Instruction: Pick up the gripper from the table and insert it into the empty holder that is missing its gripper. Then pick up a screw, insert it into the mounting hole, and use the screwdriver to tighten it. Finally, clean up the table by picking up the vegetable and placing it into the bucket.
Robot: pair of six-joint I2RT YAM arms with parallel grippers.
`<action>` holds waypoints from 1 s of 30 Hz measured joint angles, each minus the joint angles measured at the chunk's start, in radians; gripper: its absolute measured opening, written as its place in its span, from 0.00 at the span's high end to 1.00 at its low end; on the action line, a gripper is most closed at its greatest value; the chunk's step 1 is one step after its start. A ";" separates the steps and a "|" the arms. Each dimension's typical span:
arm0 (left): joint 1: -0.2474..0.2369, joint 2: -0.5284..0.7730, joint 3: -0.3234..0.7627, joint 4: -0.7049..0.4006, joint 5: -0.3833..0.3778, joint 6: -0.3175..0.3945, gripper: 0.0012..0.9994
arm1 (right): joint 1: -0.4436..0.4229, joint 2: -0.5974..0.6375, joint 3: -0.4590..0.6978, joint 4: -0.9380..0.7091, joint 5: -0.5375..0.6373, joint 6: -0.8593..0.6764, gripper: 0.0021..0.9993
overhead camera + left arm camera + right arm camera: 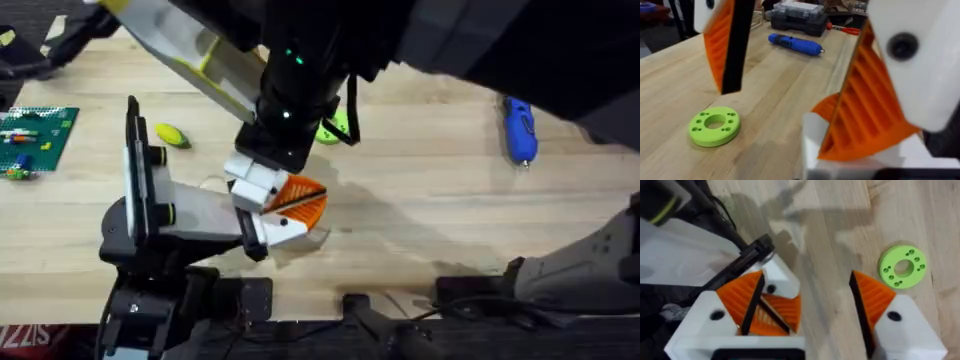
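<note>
Right jaws: the right gripper (807, 282) is held wide open, with bare table (450, 200) seen between its two orange-padded fingers.
Left jaws: for the left gripper (262, 228), open or closed cannot be told; it is met nose to nose by the right gripper over the middle of the table.
Gripper, place: the gripper (785, 311) is seen at that meeting point, pressed against the white holder (780, 280) and just beside the right arm's own pad. Whether it is fully seated cannot be told.
Gripper, look: a small orange wedge with ribbed faces, tapering to a thin edge.
Gripper, handling: it is judged light and stiff. The ribs should give purchase, while the taper could let it be squeezed out of a pinch.
Gripper, hold: it is best taken across its flat sides near the thick end, so that the mating end is left free for the holder.
Screwdriver: the screwdriver (519, 130) lies well apart towards the right; it is probably heavier, smooth and apt to roll, and is best gripped at mid-barrel.
Vegetable: the vegetable (172, 135), yellow with a green end, lies to the left. It is judged light and rounded, to be pinched across its middle.
Green disc: the green disc (903, 267) lies flat near the right gripper.
</note>
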 joint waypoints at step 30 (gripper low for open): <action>-0.001 0.000 0.000 -0.001 0.006 0.004 0.99 | -0.598 -0.282 -0.318 -0.054 0.082 0.274 0.01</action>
